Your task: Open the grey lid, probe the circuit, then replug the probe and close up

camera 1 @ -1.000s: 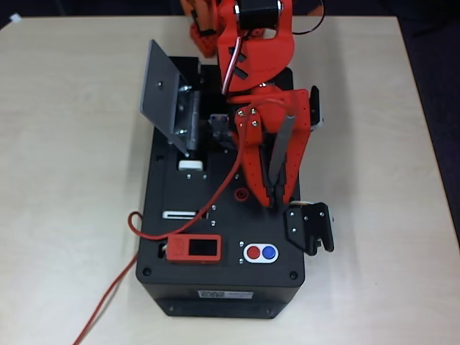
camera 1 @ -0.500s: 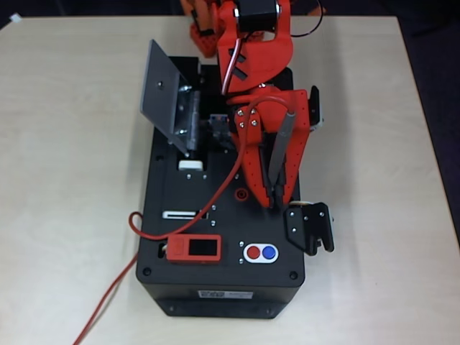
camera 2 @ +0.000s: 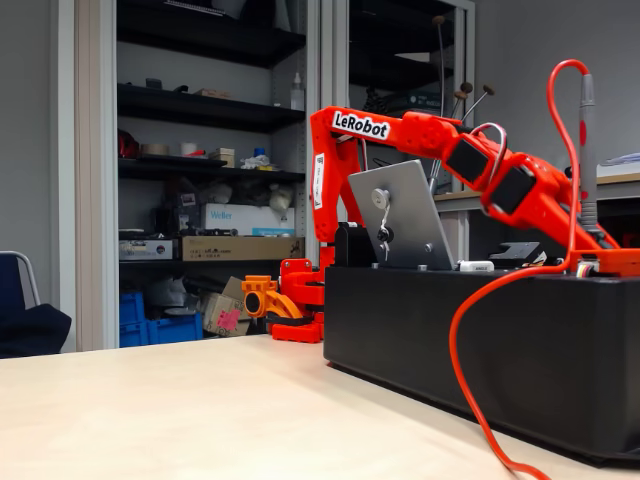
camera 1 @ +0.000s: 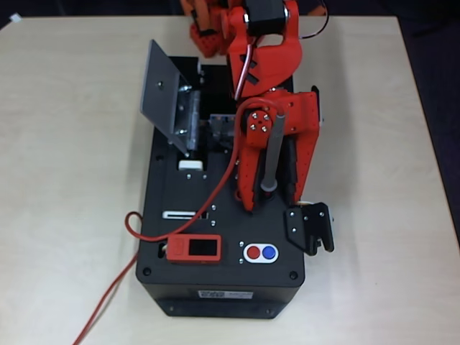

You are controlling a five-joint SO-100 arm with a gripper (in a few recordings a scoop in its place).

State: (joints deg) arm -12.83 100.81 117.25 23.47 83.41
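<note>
The probe [camera 1: 272, 154] stands upright between the jaws, which are opening around it above the black box [camera 1: 180, 291]. The grey lid [camera 1: 159, 91] stands raised. The red wire [camera 1: 115, 284] trails onto the desk [camera 1: 65, 180].

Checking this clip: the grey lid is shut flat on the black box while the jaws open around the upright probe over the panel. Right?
Not quite. The grey lid is open, swung up on its hinge and standing above the black box, as the overhead view shows; the fixed view shows it raised too. The rest holds: the gripper is opening around the upright probe over the panel.
</note>
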